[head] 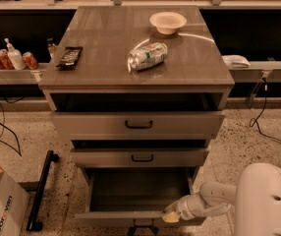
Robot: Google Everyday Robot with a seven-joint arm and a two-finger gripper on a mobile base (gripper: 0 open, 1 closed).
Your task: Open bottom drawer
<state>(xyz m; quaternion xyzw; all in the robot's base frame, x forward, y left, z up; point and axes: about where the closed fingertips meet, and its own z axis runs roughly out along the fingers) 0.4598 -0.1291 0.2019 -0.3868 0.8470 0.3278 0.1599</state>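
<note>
The bottom drawer (116, 215) of the grey-beige cabinet is pulled well out toward me, and its dark empty inside shows. Its black pull handle (140, 224) sits at the very bottom edge of the camera view. My gripper (171, 216) is at the right part of the drawer's front, at the top edge of the panel, right of the handle. My white arm (214, 203) reaches in from the lower right.
The top drawer (138, 125) and middle drawer (141, 158) are each out a little. On the cabinet top lie a crushed can (147, 56), a white bowl (168, 21) and a black snack packet. A cardboard box (0, 208) and a black bar (41, 191) are on the floor at the left.
</note>
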